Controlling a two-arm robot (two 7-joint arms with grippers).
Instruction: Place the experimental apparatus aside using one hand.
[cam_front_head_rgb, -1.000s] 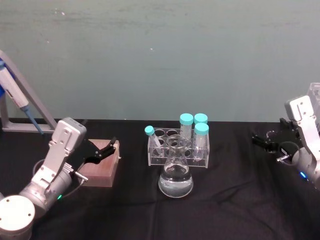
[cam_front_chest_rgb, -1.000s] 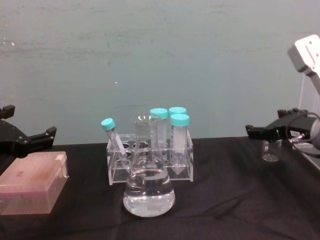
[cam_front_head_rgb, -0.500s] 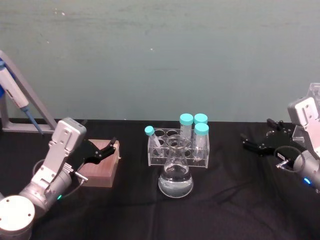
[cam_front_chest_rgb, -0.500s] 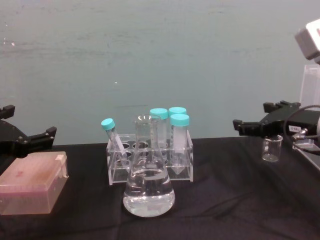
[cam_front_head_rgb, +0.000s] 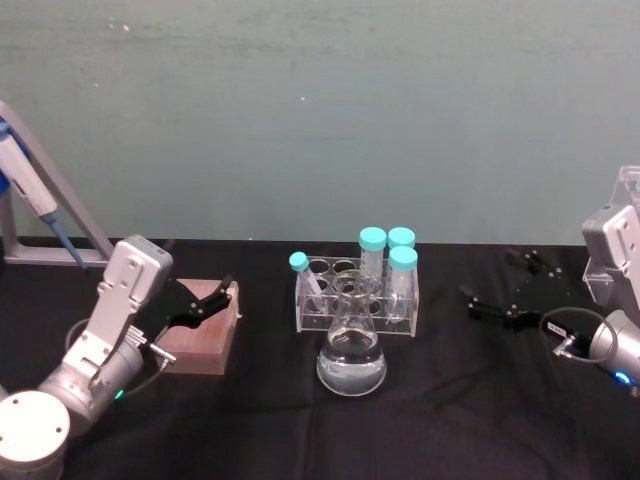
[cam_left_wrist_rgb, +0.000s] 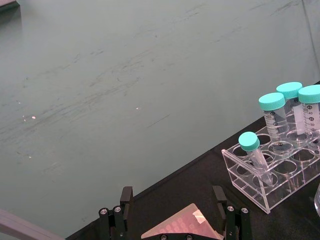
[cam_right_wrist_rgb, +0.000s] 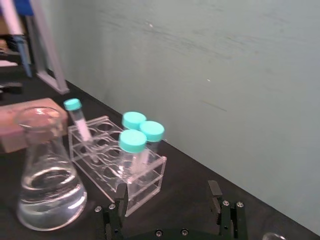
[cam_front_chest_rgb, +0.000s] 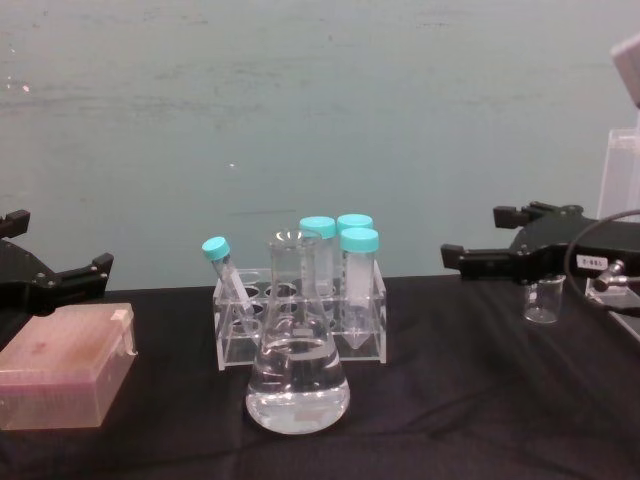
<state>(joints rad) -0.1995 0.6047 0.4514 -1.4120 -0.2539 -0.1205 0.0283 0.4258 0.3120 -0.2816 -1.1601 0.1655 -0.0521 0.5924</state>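
The conical flask (cam_front_head_rgb: 351, 360) (cam_front_chest_rgb: 297, 385) (cam_right_wrist_rgb: 46, 185), part full of clear liquid, stands mid-table in front of the tube rack. A small glass beaker (cam_front_chest_rgb: 543, 300) stands at the right, just behind and below my right gripper. The tall acrylic rack (cam_front_chest_rgb: 620, 170) (cam_front_head_rgb: 628, 195) rises at the right edge. My right gripper (cam_front_head_rgb: 492, 280) (cam_front_chest_rgb: 478, 238) (cam_right_wrist_rgb: 165, 202) hovers open and empty above the cloth, between the beaker and the tube rack. At the left, my left gripper (cam_front_head_rgb: 210, 298) (cam_front_chest_rgb: 55, 245) (cam_left_wrist_rgb: 172, 200) is open over the pink box.
A low acrylic rack of teal-capped tubes (cam_front_head_rgb: 358, 295) (cam_front_chest_rgb: 300, 320) stands behind the flask. The pink translucent box (cam_front_head_rgb: 200, 335) (cam_front_chest_rgb: 65, 375) lies at the left. A pipette on a grey stand (cam_front_head_rgb: 40, 200) is at the far left. A black cloth (cam_front_head_rgb: 450, 400) covers the table.
My right gripper has moved left, away from the beaker and toward the tube rack. The beaker stays standing. The left arm has not moved.
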